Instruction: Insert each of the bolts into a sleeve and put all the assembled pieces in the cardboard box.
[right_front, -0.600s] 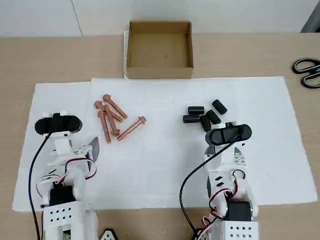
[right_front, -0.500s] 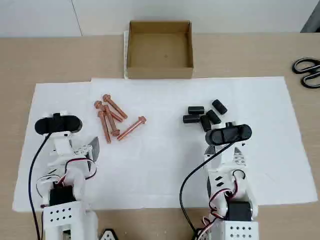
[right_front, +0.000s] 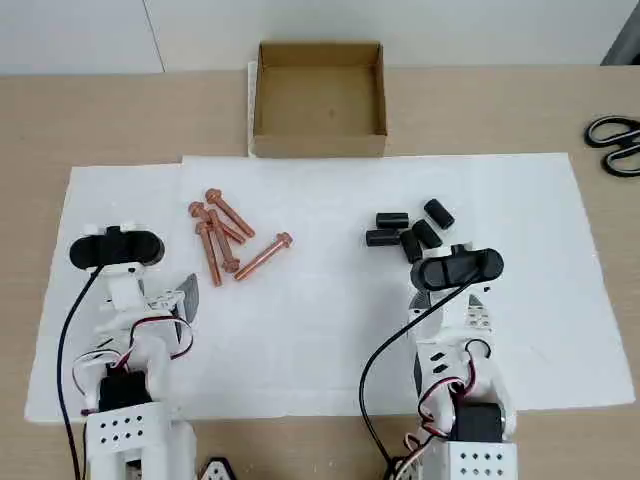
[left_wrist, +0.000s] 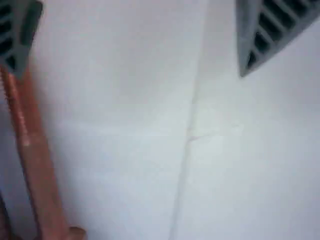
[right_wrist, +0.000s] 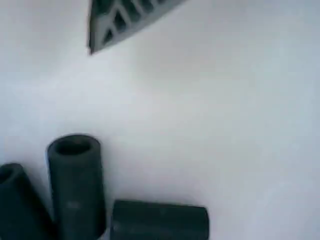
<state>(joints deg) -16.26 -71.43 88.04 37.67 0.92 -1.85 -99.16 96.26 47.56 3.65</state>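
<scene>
High view: an open cardboard box (right_front: 320, 100) sits at the far side of the wooden tabletop (right_front: 100, 110), touching the far edge of a white paper sheet (right_front: 320, 330) that covers the work area. On the sheet lie a loose cluster of copper-coloured bolts (right_front: 228, 240) and, well apart from them, a huddle of short black sleeves (right_front: 410, 232) — no bolt is in a sleeve, and the box holds nothing. A pair of black-handled scissors (right_front: 615, 140) rests on the bare wood past the sheet's corner. The left arm (right_front: 125, 290) stands near the bolts, the right arm (right_front: 455, 300) just beside the sleeves. Left wrist view: the left jaws are released, their two grey tips spread wide over the paper and gripping nothing, with one bolt shank (left_wrist: 35, 165) lying close by one tip and a fold crease (left_wrist: 187, 140) running between them. Right wrist view: three sleeves lie on the paper — one (right_wrist: 75, 185) with its open bore showing, another (right_wrist: 157, 220) on its side just beside it, a third (right_wrist: 15, 200) at the frame's edge. Whether the right jaws are released or clenched I cannot tell.
</scene>
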